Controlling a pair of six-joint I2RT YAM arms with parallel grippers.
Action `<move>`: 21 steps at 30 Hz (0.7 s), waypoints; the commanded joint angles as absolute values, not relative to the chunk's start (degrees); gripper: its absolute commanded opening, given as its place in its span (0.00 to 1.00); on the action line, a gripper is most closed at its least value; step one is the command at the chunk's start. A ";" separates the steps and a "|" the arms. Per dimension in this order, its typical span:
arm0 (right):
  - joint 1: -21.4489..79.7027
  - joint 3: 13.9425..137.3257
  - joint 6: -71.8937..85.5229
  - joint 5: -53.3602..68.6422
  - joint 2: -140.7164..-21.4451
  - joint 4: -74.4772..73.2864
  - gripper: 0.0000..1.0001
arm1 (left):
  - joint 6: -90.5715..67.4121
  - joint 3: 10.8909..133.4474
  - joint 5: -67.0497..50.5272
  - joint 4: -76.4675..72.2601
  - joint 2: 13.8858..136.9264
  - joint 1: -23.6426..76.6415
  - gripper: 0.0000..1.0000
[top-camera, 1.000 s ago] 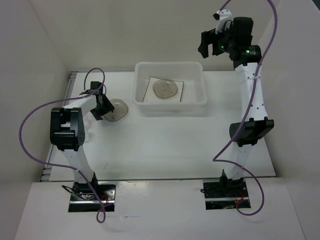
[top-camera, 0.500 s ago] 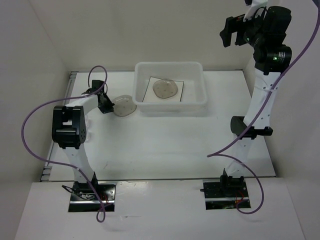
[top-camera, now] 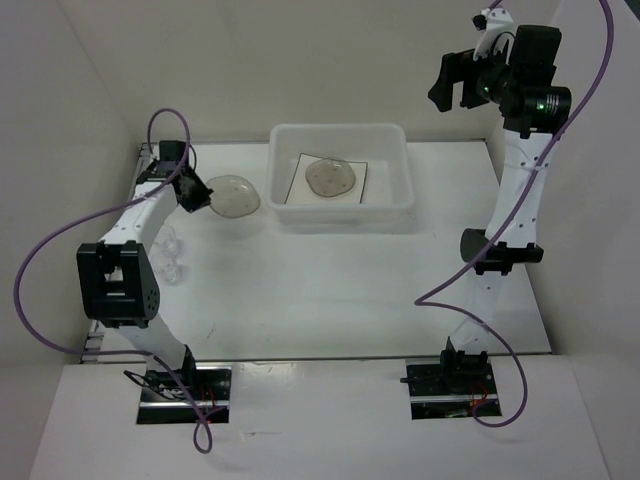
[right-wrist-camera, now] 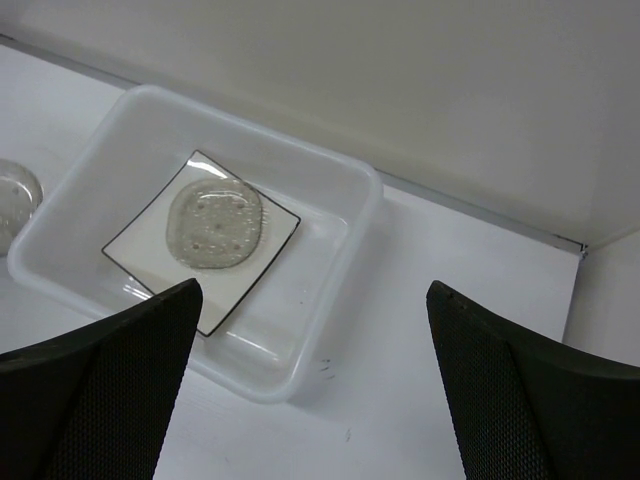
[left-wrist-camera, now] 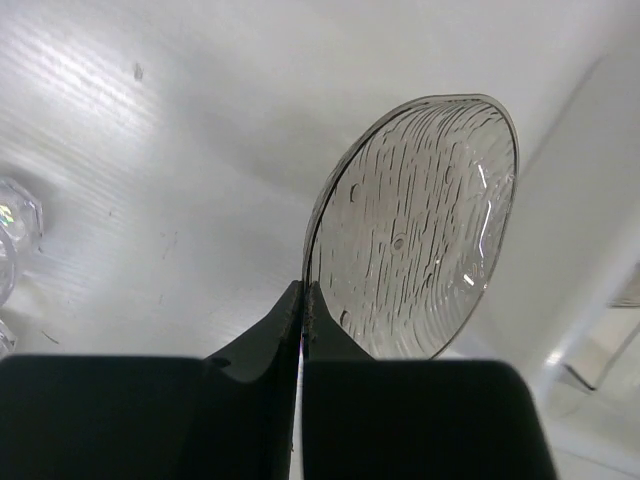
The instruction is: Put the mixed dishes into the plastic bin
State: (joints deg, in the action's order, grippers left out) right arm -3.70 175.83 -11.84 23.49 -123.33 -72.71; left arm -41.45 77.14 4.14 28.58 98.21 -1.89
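Observation:
My left gripper (top-camera: 196,194) is shut on the rim of a round greyish translucent saucer (top-camera: 233,195), holding it lifted and tilted left of the plastic bin (top-camera: 340,216). In the left wrist view the saucer (left-wrist-camera: 420,230) stands on edge, pinched between the fingertips (left-wrist-camera: 315,300). Inside the bin lies the square white plate (top-camera: 358,192) with another saucer (top-camera: 331,177) on it. My right gripper (top-camera: 452,82) hangs open high above the bin's back right, holding nothing. From the right wrist I see the bin (right-wrist-camera: 366,185), the plate (right-wrist-camera: 140,245) and its saucer (right-wrist-camera: 215,225) below the open gripper (right-wrist-camera: 312,290).
Small clear glass cups (top-camera: 172,252) stand on the table by the left arm, and they show at the left edge of the left wrist view (left-wrist-camera: 14,215). White walls close the table at the back and on both sides.
The left gripper shut on the saucer's rim and lifted it off the table, moving back. The right arm swung up and to the right, still open. The cups came into view.

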 commanded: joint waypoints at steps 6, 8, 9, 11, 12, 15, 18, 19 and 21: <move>-5.44 173.06 -10.99 26.54 -121.64 -74.18 0.97 | -44.30 91.04 5.45 33.13 93.87 -2.20 0.00; -5.45 172.27 -10.46 26.54 -121.64 -74.18 0.97 | -44.91 93.67 4.49 32.35 93.87 -2.20 0.00; -6.23 171.74 -10.46 27.15 -121.64 -74.18 0.97 | -44.91 94.56 2.13 30.95 93.87 -2.20 0.00; -6.77 171.13 -10.46 27.16 -121.12 -74.18 0.97 | -45.62 97.01 -2.69 28.49 95.96 -2.20 0.00; -6.77 171.12 -10.46 27.94 -120.50 -74.18 0.97 | -46.14 97.99 -3.68 27.69 96.59 -2.20 0.00; -7.38 169.72 -10.46 29.09 -119.27 -74.18 0.97 | -45.36 102.37 -4.92 25.49 99.65 1.48 0.00; -7.38 168.93 -10.46 29.09 -118.75 -74.18 0.97 | -43.78 111.07 -6.67 26.28 105.45 4.74 0.00; -7.38 168.93 -10.46 29.09 -118.74 -74.18 0.97 | -43.77 113.18 -7.46 27.06 107.12 5.36 0.00; -7.38 169.62 -10.46 28.48 -118.74 -74.18 0.97 | -44.38 118.81 -8.09 27.86 111.78 6.85 0.00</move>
State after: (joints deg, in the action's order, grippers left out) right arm -7.29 169.05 -11.33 27.70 -122.56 -73.78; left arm -44.38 113.06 -4.38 28.77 106.98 4.99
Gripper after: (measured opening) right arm 0.973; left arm 0.008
